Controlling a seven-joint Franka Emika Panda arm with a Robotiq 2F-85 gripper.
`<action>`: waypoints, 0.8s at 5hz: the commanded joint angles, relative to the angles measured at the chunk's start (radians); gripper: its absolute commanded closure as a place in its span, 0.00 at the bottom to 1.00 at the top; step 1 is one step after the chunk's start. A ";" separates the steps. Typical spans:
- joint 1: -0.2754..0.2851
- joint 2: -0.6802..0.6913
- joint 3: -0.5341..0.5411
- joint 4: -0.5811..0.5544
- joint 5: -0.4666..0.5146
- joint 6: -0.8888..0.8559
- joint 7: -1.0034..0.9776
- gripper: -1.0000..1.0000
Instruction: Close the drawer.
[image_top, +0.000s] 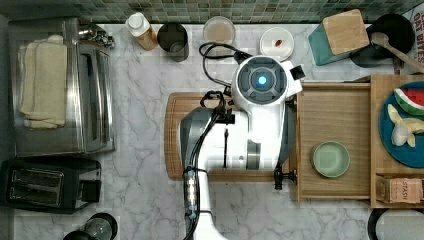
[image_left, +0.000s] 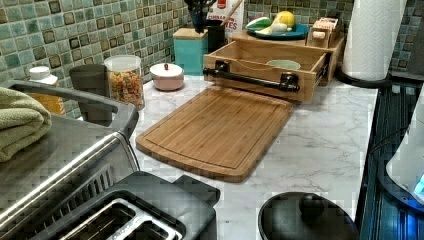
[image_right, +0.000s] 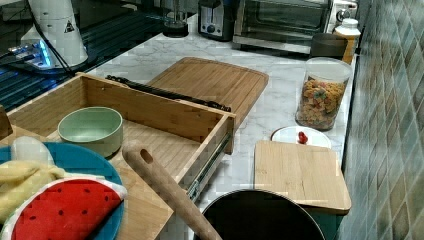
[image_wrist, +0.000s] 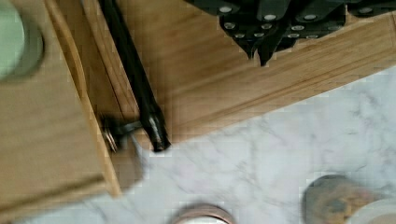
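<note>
In the top view, going left to right, the cutting board (image_top: 175, 135) lies on the marble table (image_top: 140, 115) under the arm, then comes the handle (image_top: 291, 145) of the drawer (image_top: 332, 120), then the drawer itself, pulled well out of its wooden stand (image_top: 382, 165) and holding a green bowl (image_top: 330, 159). In the wrist view the jaws (image_wrist: 259, 52) hang above the board with their tips drawn together, holding nothing; the handle lies off to one side of them, near but apart, and the drawer wall is just beyond it. The main risk, as I judge it, is a push that lands off-centre near the end post (image_wrist: 114, 133): that could skew the drawer on its rails and jam it. A descent too low could catch the board and drag it. A hard shove might send the bowl sliding.
</note>
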 joint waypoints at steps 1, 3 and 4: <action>0.063 -0.033 0.049 -0.150 -0.152 0.018 -0.128 1.00; 0.064 0.010 0.025 -0.228 -0.240 0.133 -0.086 1.00; 0.059 0.035 0.004 -0.282 -0.324 0.253 -0.041 1.00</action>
